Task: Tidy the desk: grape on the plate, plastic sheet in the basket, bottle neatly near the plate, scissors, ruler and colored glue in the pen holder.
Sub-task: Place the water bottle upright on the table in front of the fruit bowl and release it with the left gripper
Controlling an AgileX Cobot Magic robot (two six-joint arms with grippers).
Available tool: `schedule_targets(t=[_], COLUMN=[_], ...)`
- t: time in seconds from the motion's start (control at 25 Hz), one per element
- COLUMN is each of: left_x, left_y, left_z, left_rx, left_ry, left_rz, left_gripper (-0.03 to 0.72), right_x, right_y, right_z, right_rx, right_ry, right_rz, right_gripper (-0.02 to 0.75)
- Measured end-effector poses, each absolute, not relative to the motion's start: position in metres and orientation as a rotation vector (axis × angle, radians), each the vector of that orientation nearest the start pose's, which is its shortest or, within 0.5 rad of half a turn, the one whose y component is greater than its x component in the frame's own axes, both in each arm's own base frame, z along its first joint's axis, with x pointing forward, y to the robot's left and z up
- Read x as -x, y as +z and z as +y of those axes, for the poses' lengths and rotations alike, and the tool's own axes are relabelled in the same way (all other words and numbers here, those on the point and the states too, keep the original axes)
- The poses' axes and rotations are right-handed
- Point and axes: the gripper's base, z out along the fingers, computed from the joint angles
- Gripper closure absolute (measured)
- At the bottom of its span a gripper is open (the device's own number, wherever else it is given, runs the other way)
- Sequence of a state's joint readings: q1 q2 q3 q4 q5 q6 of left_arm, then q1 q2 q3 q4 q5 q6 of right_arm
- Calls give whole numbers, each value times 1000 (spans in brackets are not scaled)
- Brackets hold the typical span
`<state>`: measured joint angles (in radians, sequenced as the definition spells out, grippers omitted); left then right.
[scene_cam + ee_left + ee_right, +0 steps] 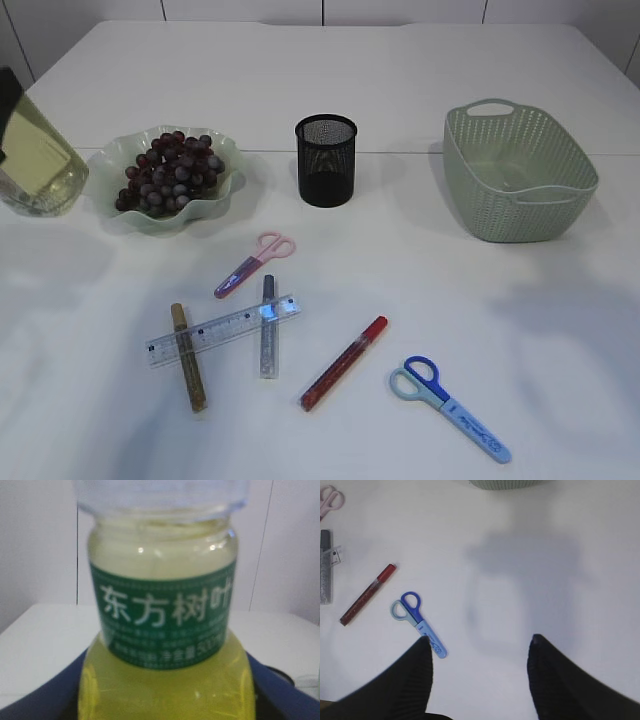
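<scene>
bottle [162, 630]: I hold it tilted at the far left, just beside the plate [222, 205].
my left gripper: pinching the bottle, I think.
my right gripper [480, 652]: spread wide over bare table, holding nothing.
grapes [170, 172]: on the plate.
how to do it well: stand the bottle up straight, set it down softly, then let go.

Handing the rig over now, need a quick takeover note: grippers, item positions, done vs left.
Left gripper: closed on the bottle, held at the table's far left beside the plate.
Right gripper: open, empty, above bare table near the blue scissors.
Done: grapes on the plate.
Left: set the bottle down; pink scissors, blue scissors, ruler and three glue pens go into the pen holder. Basket already holds the clear plastic sheet.
</scene>
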<state>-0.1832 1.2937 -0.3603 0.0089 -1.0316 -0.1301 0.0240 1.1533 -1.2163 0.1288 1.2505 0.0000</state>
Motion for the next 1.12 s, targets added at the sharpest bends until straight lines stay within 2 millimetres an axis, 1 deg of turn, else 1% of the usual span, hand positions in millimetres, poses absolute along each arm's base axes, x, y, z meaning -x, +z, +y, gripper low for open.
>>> schedule_targets(t=[0.08, 0.2, 0.28, 0.56, 0.72, 0.88, 1.12], left_x=[-239, -253, -260, -290, -303, -313, -321], left_y=[230, 207, 197, 174, 158, 147, 132], left_z=[-44, -45, -46, -49, -51, -53, -55], left_rx=[-32, -15, -11, 17, 17, 17, 16], left_ry=[-255, -242, -237, -220, -214, -212, -207], left_rz=[1456, 1548, 1583, 1645, 1685, 1706, 1739], left_gripper=[211, 211, 211, 211, 211, 211, 211], right_x=[-206, -206, -206, -206, -206, -206, -206], right_y=[376, 376, 376, 376, 376, 376, 376], right_z=[16, 16, 16, 16, 16, 16, 16], right_rx=[17, 17, 17, 17, 17, 17, 17], right_ry=[184, 184, 184, 184, 184, 184, 184], right_rz=[2667, 2667, 2667, 2666, 2666, 2666, 2666], right_gripper=[263, 263, 263, 263, 263, 263, 263])
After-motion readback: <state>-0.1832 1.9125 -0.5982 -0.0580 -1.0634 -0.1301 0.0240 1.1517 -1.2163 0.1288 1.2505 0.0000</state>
